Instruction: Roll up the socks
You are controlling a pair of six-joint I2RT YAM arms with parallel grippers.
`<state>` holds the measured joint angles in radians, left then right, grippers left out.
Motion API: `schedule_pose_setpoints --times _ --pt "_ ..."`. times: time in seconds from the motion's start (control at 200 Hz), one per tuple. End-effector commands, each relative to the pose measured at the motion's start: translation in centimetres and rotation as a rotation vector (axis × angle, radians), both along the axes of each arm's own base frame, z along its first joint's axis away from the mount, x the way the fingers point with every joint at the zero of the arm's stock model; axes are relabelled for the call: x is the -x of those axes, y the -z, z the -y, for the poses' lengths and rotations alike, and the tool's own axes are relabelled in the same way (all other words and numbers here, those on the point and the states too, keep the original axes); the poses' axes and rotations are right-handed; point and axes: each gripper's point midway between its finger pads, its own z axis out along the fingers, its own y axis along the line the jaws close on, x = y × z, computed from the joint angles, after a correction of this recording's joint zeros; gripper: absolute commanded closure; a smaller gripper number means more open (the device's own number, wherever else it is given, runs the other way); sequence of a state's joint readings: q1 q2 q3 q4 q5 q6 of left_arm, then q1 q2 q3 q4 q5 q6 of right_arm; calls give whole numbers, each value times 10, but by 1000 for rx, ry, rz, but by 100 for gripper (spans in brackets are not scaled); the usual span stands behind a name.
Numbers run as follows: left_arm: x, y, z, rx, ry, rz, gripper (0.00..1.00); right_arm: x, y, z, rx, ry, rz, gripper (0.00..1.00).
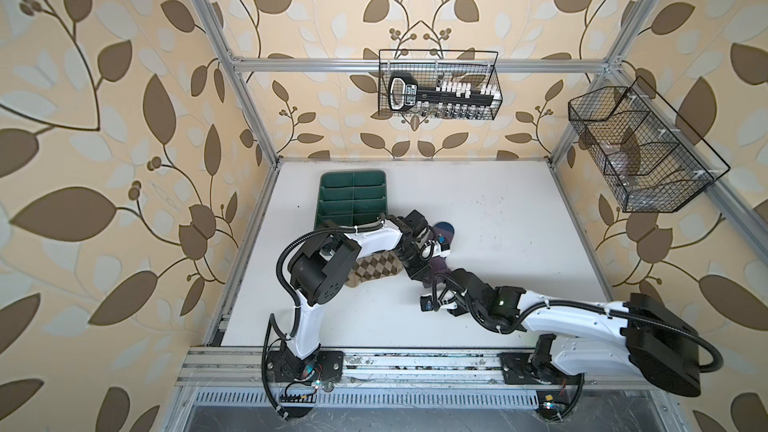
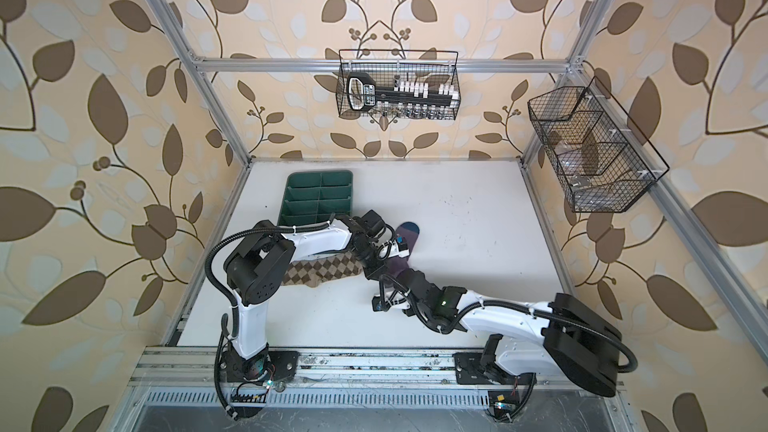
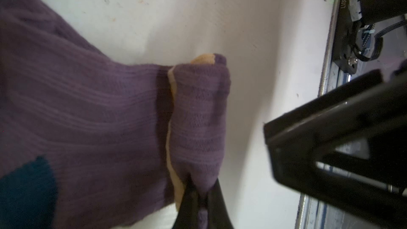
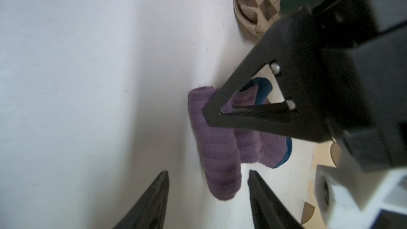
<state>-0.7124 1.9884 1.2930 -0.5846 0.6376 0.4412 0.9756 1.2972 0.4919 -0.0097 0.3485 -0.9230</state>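
At the table (image 1: 498,209) centre, the purple sock (image 3: 88,111) is part rolled, clamped by the left end effector (image 3: 202,197); the right end effector (image 4: 208,174) is spread; the tan sock (image 1: 376,270), nine o'clock, is unrolled.

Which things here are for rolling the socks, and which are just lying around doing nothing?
For the job:
purple sock, its cuff end rolled and pinched in the left claw
tan argyle sock
right claw, open beside the roll

Just lying about:
green divided tray
wire tool basket on the back wall
wire side basket
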Motion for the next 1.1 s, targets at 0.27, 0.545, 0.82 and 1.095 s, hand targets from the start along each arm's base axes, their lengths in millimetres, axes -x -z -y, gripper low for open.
schedule_pose_setpoints --times 0.27,0.545,0.82,1.095 --pt "14 13 -18 -98 -17 -43 100 -19 33 -3 91 39 -75 76" --pt "-45 -54 -32 -77 -282 349 59 28 39 19 175 50 -391 94" --pt "-75 -179 -108 30 -716 820 54 41 39 10 111 133 -663 94" --pt "-35 -289 -159 334 -877 1029 1 49 44 -4 31 222 -1026 94"
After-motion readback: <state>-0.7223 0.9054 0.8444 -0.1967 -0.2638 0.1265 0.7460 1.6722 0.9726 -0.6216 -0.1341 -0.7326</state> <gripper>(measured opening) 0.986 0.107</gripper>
